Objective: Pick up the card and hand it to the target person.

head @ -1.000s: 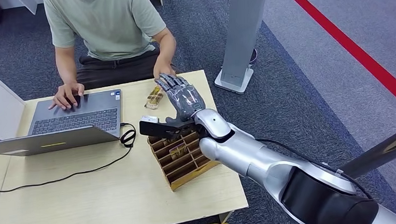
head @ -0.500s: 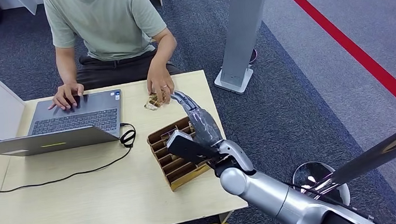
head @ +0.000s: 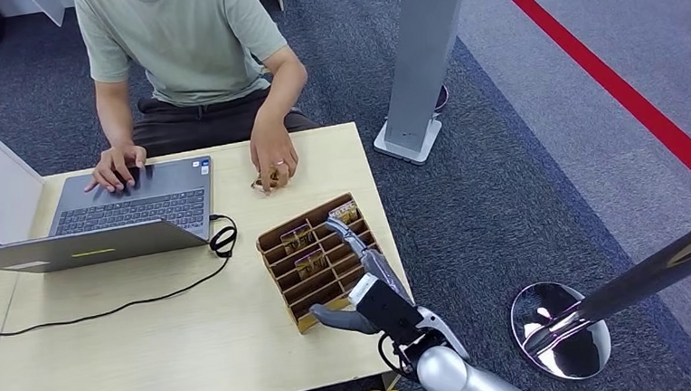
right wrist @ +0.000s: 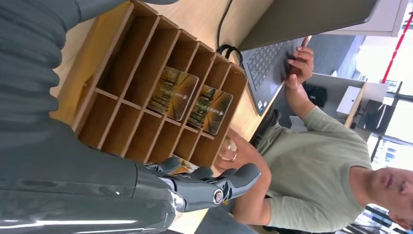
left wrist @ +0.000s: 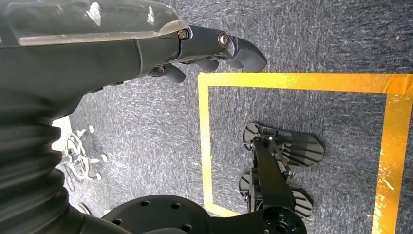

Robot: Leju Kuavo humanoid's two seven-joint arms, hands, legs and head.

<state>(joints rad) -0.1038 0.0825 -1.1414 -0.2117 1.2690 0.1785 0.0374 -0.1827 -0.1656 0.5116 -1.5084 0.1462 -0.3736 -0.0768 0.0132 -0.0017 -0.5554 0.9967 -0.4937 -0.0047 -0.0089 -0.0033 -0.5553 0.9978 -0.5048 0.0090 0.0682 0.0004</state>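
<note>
The card (head: pixel 269 177) lies on the pale wooden surface (head: pixel 152 352) at its far edge under the person's hand (head: pixel 273 159), far and slightly left of our right hand (head: pixel 366 289), which hovers empty with fingers loosely spread over the near right of the slotted wooden rack (head: pixel 306 279). Our right hand is the nearer one; our left hand (left wrist: pixel 146 44) hangs over the carpet, fingers loosely curled, holding nothing. The card looks glossy, thin and printed, though its long axis is hard to judge beneath the fingers.
</note>
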